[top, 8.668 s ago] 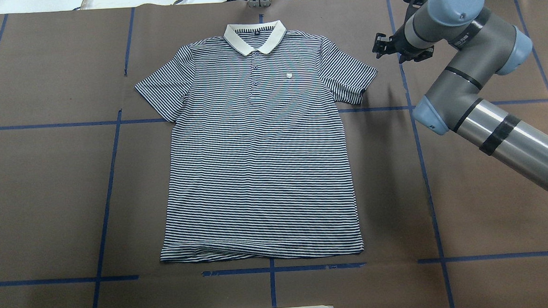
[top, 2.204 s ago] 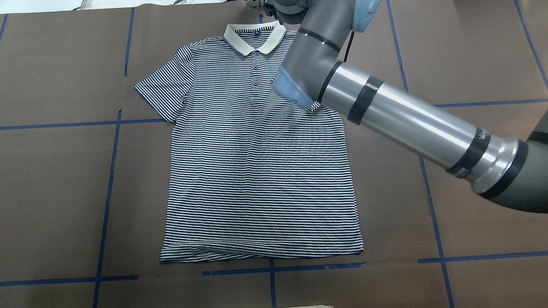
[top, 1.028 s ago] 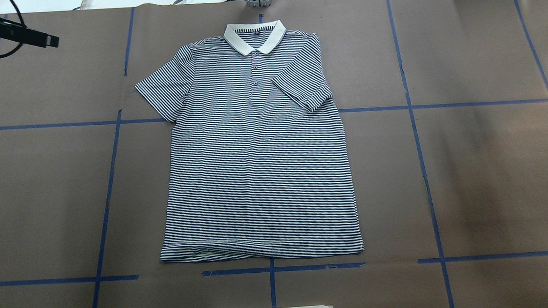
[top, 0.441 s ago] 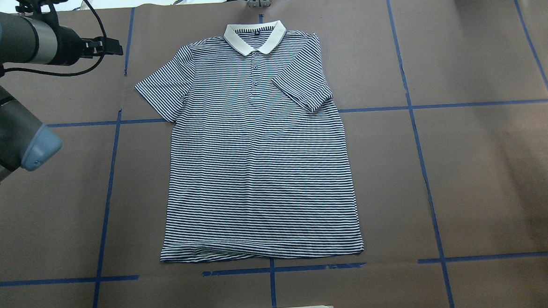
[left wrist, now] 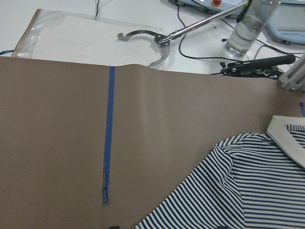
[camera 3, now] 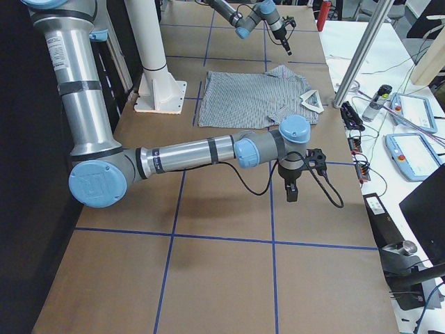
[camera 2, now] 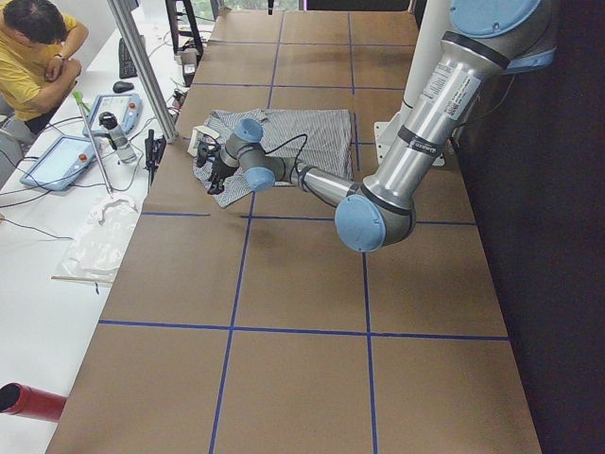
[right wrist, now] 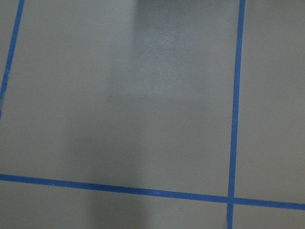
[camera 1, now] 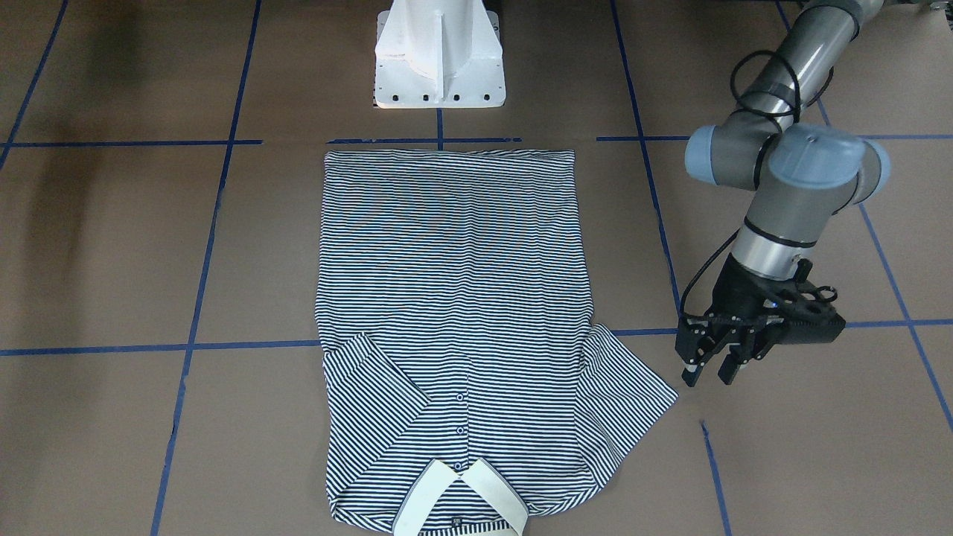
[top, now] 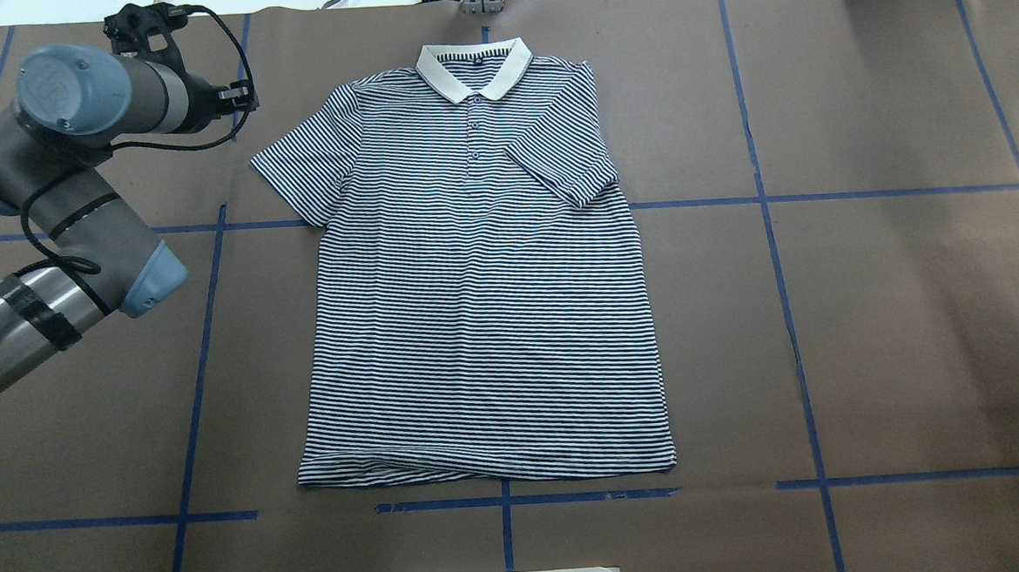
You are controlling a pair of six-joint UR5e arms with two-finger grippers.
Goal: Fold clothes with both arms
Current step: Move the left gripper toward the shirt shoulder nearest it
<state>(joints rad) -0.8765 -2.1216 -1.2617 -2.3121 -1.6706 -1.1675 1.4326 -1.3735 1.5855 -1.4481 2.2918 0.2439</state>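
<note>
Overhead exterior gives me the polo shirt (top: 476,305) lying flat, front up, in the middle of the tabletop (top: 911,300), cream collar (top: 473,65) at the far edge. The sleeve (top: 564,165) on the robot's right is folded in over the chest; the other sleeve (top: 307,170) lies spread, and my left arm (top: 87,212) extends beside it. Exterior front-facing shows the left hand (camera 1: 707,372) just off that spread sleeve's tip, clear of the cloth, fingers parted, nothing between them. Exterior right has the right arm (camera 3: 188,154) over bare tabletop, its right hand (camera 3: 292,191) pointing down, well apart from the shirt; I cannot tell how far open it is. Left wrist-mounted catches the shirt's shoulder and collar at its lower right. Right wrist-mounted sees only brown surface and blue tape lines (right wrist: 234,95).
</note>
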